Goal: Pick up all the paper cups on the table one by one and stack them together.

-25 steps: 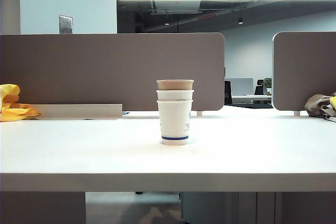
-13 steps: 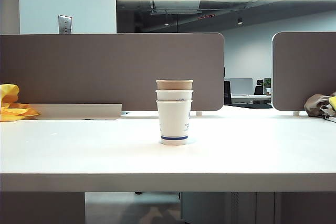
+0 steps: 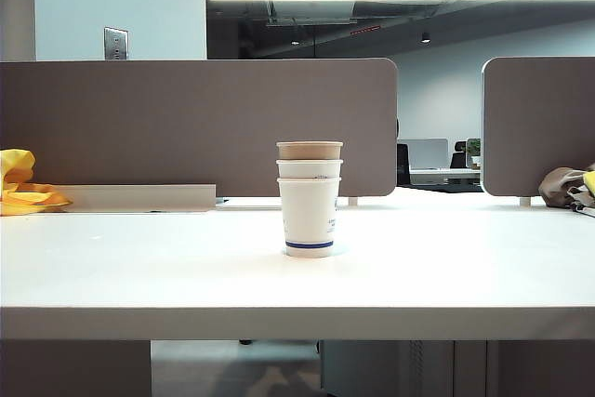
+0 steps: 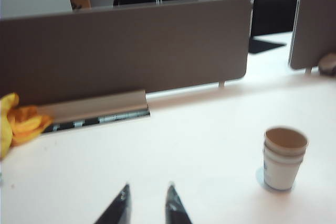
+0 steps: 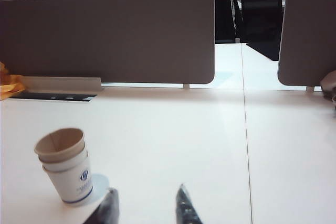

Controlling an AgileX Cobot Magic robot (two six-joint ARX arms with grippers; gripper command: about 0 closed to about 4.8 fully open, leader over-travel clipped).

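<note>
I find the three paper cups [image 3: 310, 200] nested in one upright stack at the tabletop [image 3: 139, 267] centre. My left tool [image 4: 147, 203] and right tool [image 5: 144, 205], both spread and empty, sit at six o'clock, well apart from it. Stacking looks complete.

Grey-brown partition panels [image 3: 198, 125] stand along the far edge, a second one [image 3: 539, 124] off to the right. A crumpled yellow cloth [image 3: 20, 185] lies at the far left — beside a pale cable tray [image 3: 139, 197]. A wall plate [image 3: 115, 43] sits above — office chairs [image 5: 261, 11] beyond.
</note>
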